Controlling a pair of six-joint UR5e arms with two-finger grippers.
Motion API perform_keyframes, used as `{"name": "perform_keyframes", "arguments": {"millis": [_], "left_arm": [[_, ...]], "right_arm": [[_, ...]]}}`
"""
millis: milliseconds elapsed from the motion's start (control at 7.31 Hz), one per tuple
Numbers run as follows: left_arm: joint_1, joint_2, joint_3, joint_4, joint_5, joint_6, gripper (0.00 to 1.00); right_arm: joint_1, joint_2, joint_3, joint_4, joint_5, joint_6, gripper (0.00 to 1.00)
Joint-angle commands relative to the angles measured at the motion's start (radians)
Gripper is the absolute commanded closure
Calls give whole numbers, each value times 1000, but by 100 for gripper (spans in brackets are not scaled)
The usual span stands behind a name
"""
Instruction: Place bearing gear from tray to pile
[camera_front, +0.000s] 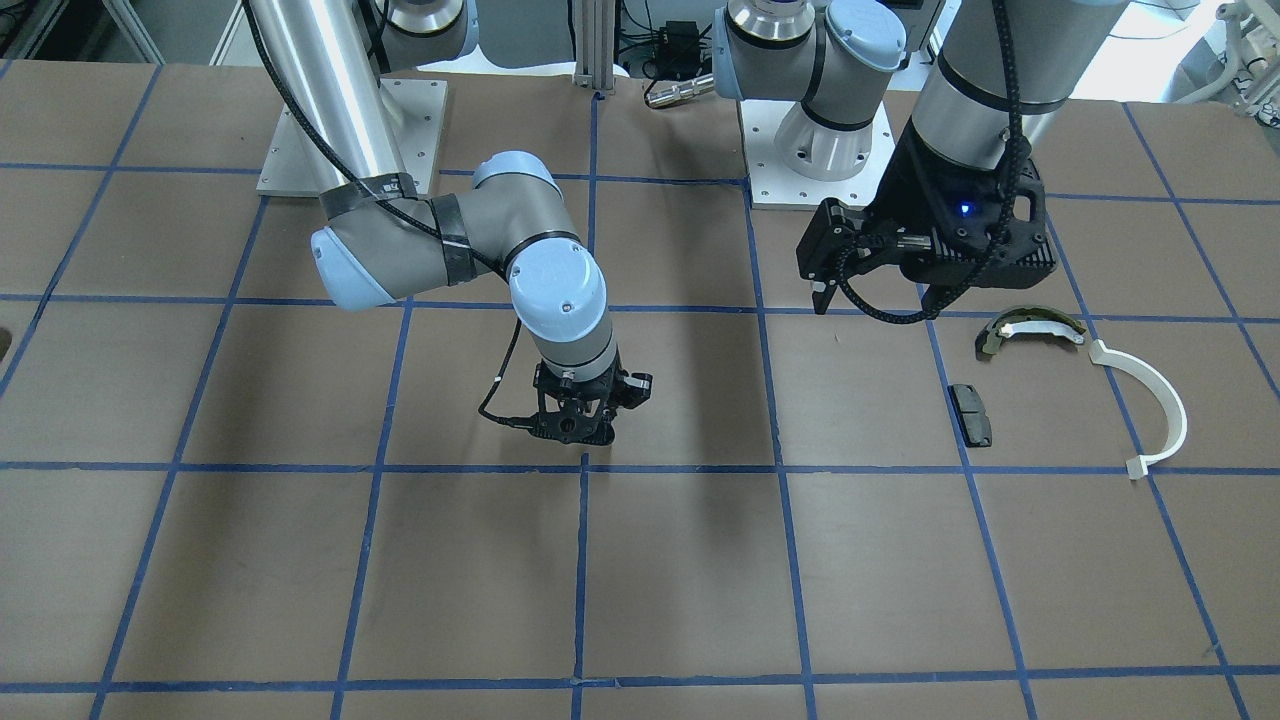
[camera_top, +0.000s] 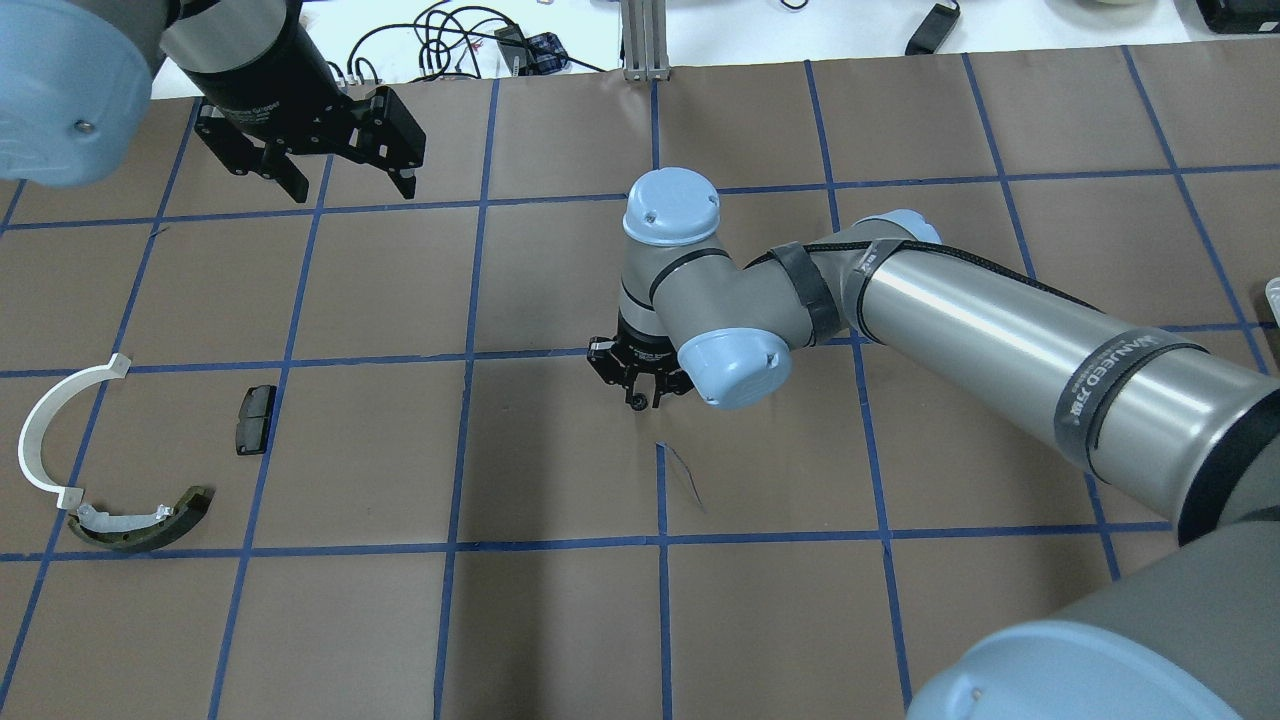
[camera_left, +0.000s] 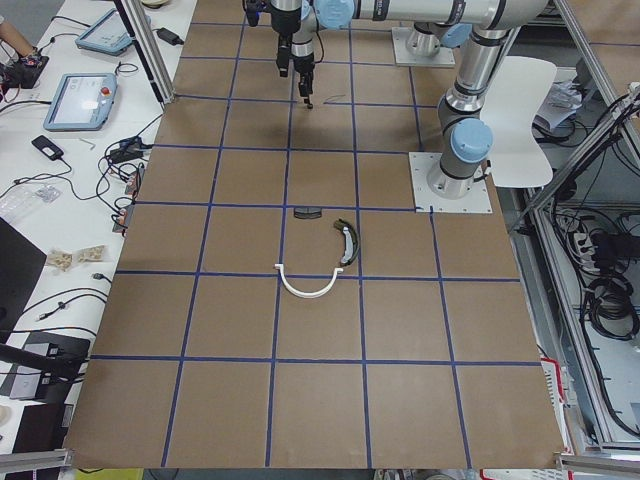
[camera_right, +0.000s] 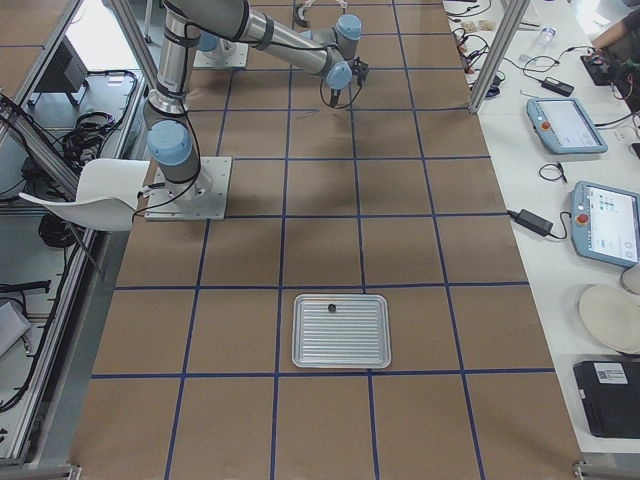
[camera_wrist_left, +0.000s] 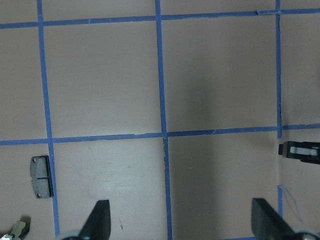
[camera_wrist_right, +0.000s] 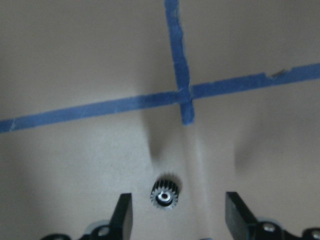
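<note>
The bearing gear (camera_wrist_right: 164, 192), small, toothed and metal, lies flat on the brown table between my right gripper's (camera_wrist_right: 177, 197) open fingers. The right gripper (camera_top: 645, 390) points down at mid-table (camera_front: 578, 432). My left gripper (camera_top: 352, 190) is open and empty, held high, away from the gear (camera_wrist_left: 182, 220). The pile lies on the robot's left side of the table: a white half-ring arc (camera_top: 40, 430), an olive-and-white brake shoe (camera_top: 140, 520) and a small black pad (camera_top: 255, 418). The tray (camera_right: 340, 350) shows whole only in the exterior right view.
The table has brown paper with a blue tape grid (camera_front: 590, 470). The metal tray holds one small dark part (camera_right: 331, 308) near its far edge. The arm base plates (camera_front: 810, 150) stand at the robot's side of the table.
</note>
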Motion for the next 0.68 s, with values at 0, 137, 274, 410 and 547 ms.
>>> {"name": "perform_keyframes", "arguments": {"millis": [0, 137, 274, 410, 547], "left_arm": [[-3, -10, -23, -6, -3, -24, 0], [-40, -10, -94, 12, -3, -96, 0], [-105, -19, -175, 130, -3, -169, 0], [-174, -44, -272, 251, -4, -276, 0], [-227, -76, -353, 372, -6, -349, 0]], "right_arm": [[-160, -57, 7, 30, -46, -87, 0], [-249, -89, 7, 50, -50, -204, 0], [-334, -135, 7, 119, -71, -288, 0], [-421, -172, 7, 173, -71, -401, 0], [-510, -200, 7, 213, -73, -532, 0]]}}
